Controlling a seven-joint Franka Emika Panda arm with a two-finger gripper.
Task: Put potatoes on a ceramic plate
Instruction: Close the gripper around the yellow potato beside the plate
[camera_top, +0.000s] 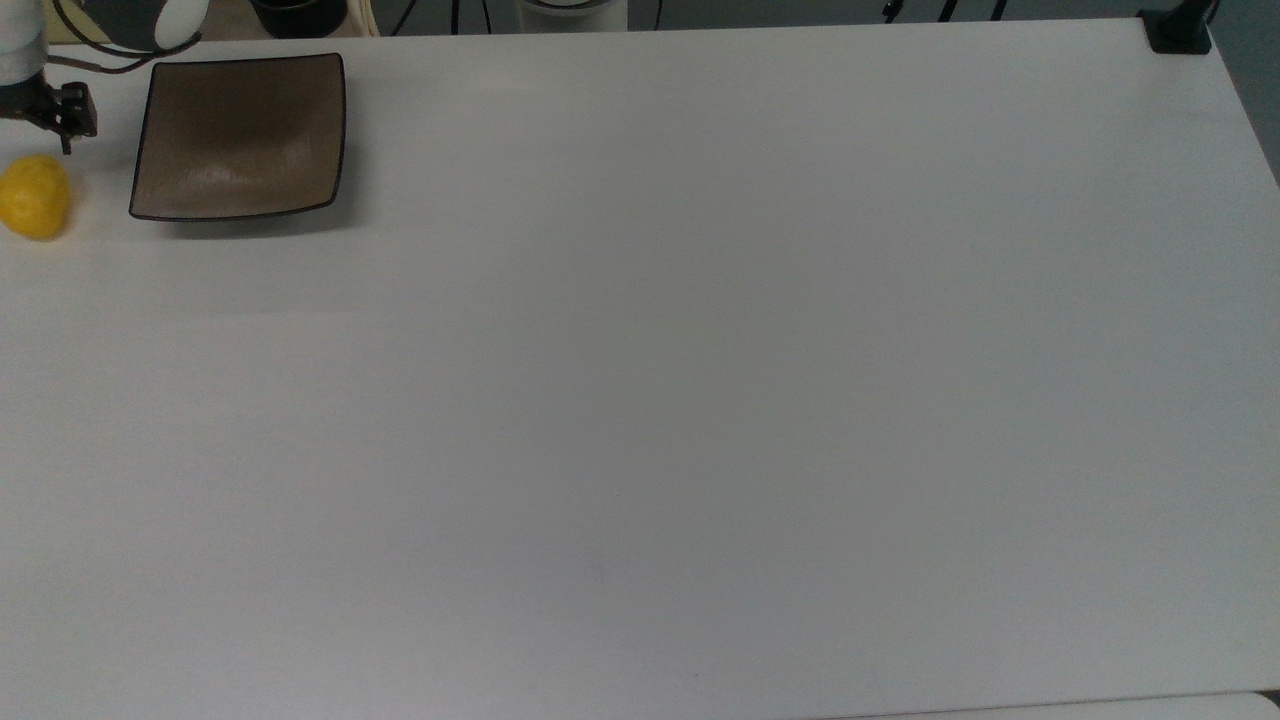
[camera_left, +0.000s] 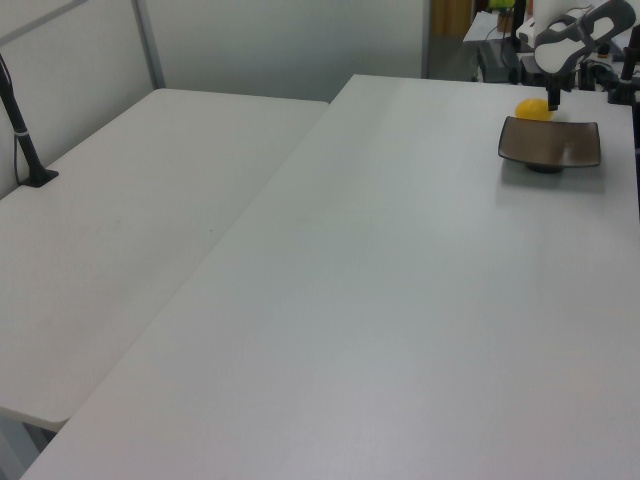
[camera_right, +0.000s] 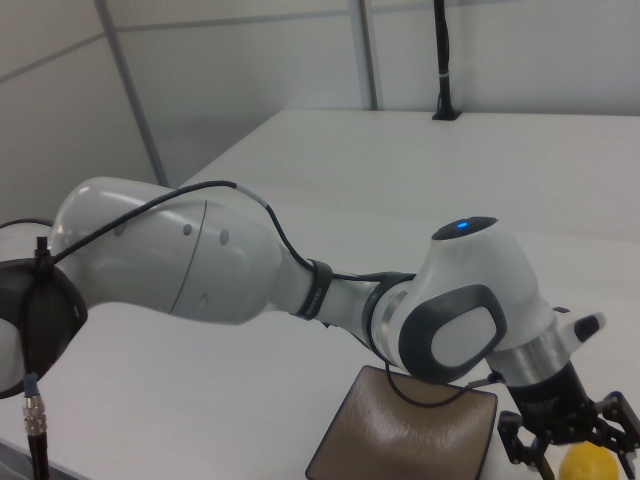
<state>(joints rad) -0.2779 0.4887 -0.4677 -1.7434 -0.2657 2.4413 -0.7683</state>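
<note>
Potato: 1 small yellow potato (camera_top: 34, 197) lies on the white table (camera_top: 700, 380), at the top view's far left edge; in the right view (camera_right: 593, 464) it sits at the bottom right corner.
Plate: the square brown ceramic plate (camera_top: 240, 136) rests flat on the table just beside the potato, on the top view's right of it, with a strip of bare table between them. Nothing lies on it.
Left view: the potato (camera_left: 532, 108) peeks out behind the plate (camera_left: 550, 143), near the table's far corner.
Tool: the tool (camera_right: 572, 440) hangs just above the potato, black fingers (camera_right: 514, 438) pointing down and spread apart on either side of it, pinching nothing. In the top view the tool (camera_top: 64, 115) is above the potato, between it and the table's far edge.
Arm: the white arm (camera_right: 300, 290) stretches across the right view, its wrist bent down over the plate's corner, a black cable running along it.
</note>
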